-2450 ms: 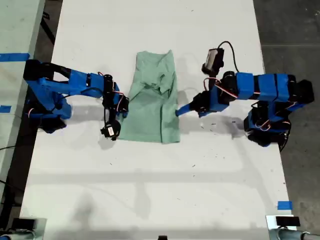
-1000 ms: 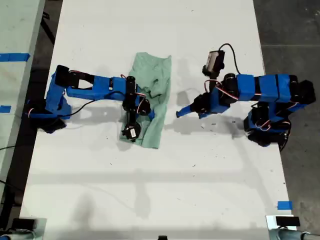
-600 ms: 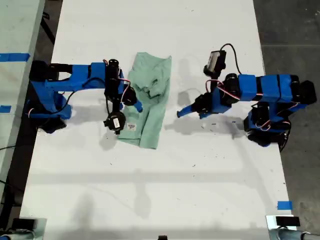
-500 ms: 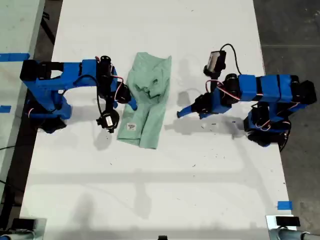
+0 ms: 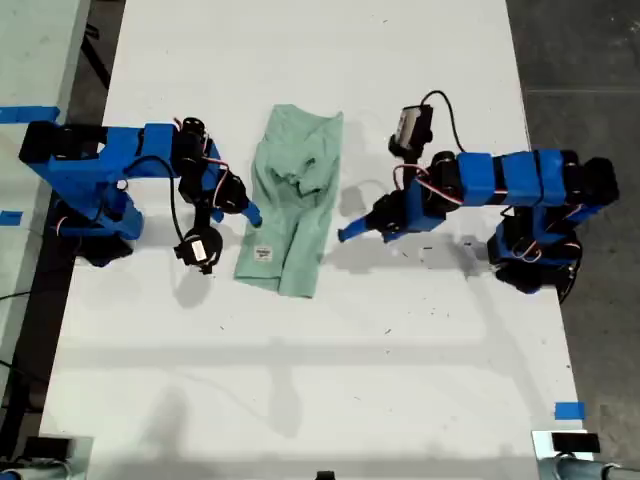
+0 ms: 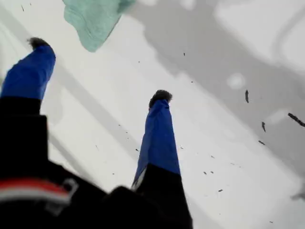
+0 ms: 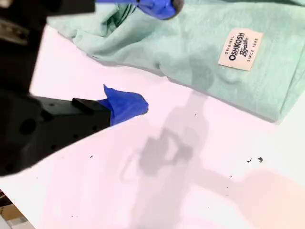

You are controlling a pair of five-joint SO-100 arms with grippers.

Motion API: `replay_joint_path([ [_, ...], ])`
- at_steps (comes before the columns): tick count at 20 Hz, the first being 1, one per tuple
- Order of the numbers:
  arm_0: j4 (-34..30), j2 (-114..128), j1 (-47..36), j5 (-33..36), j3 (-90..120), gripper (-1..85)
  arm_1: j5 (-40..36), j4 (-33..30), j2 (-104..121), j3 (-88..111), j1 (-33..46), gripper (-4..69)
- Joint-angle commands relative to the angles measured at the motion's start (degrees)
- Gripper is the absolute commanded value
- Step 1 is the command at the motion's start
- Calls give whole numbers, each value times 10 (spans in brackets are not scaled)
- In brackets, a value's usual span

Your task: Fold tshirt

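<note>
First wrist view: tshirt (image 6: pixel 95 16) mostly cropped.

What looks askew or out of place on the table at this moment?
The tshirt lies as a narrow, uneven strip: its upper part is bunched and wrinkled, its lower edge slants, and a small brand label shows face up. My first gripper and my second gripper are both open and empty beside it.

The second gripper (image 7: pixel 150 57) hangs with its jaws spread and empty at the edge of the tshirt (image 7: pixel 200 52), which lies rumpled on the white desk (image 7: pixel 143 191), a cream label (image 7: pixel 240 50) showing.
</note>
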Motion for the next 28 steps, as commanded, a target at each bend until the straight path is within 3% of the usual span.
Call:
replay_joint_path([
  [1,-22,-7,20,-1,-24,232,-9,-6,-81,-124,-17,356],
  [10,-67,-149,53,21,-85,231,-34,35,-417,-475,-38,358],
  [21,-149,-306,49,11,-101,265,-48,-24,-603,-542,-47,327],
  [23,-149,-334,50,14,-112,202,-43,-26,-628,-547,-48,244],
  [26,-148,-330,53,3,-111,28,-34,-18,-635,-547,-54,28],
  [28,-152,-327,55,-6,-113,1,-35,-16,-635,-543,-59,-21],
])
